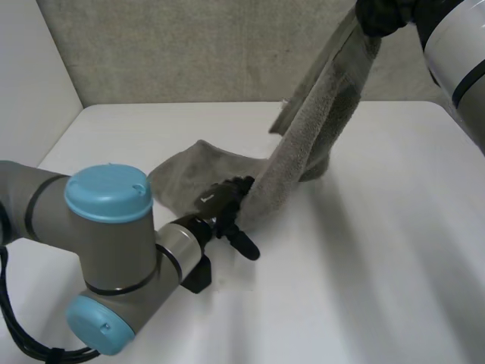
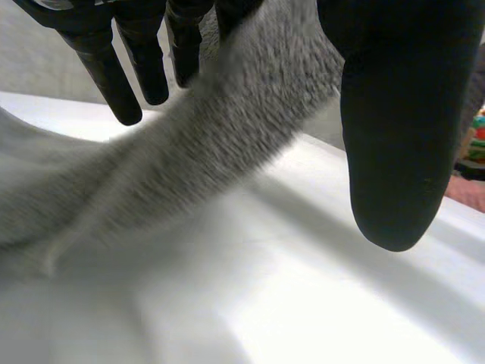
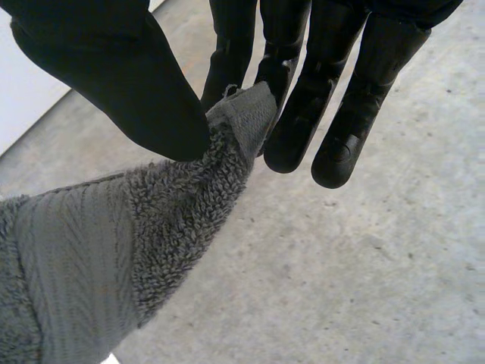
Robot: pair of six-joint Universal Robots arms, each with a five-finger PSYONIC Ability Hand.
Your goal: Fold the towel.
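The right hand pinches a corner of the towel between thumb and straight fingers, high above the far right corner of the table. The towel slopes down in a taut band to the left hand near the table's middle, which is open around it, fingers and thumb apart. The rest lies rumpled toward the far edge. Bare tabletop runs along the near and right edges.
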